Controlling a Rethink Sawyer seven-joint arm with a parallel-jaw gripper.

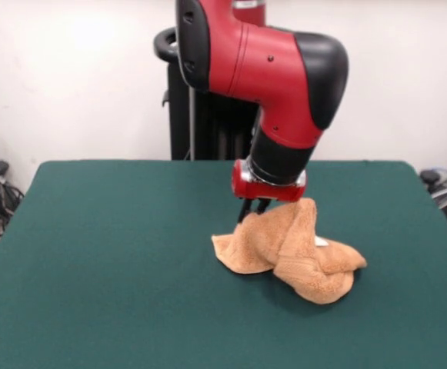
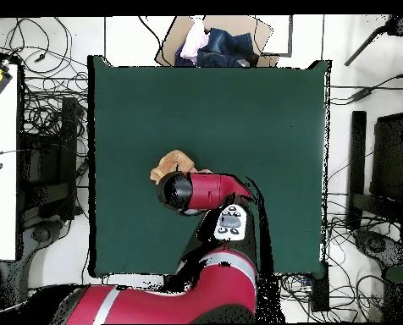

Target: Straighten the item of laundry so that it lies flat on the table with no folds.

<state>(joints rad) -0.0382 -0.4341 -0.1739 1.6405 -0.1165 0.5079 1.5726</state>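
I see my gripper (image 1: 252, 209) pinching the bunched orange-tan hand towel (image 1: 292, 250) by its far-left peak; the rest slumps near-right across the middle of the green table (image 1: 92, 254).

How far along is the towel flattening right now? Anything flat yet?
Nothing looks flat yet: the towel is bunched in a crumpled heap on the green table, with thick folds and a rolled lower edge. In hand: the gripper is down at the heap's raised upper-left part; whether it has pinched the cloth cannot be told. In the overhead view the arm hides most of the towel. Left: spreading the whole towel out.
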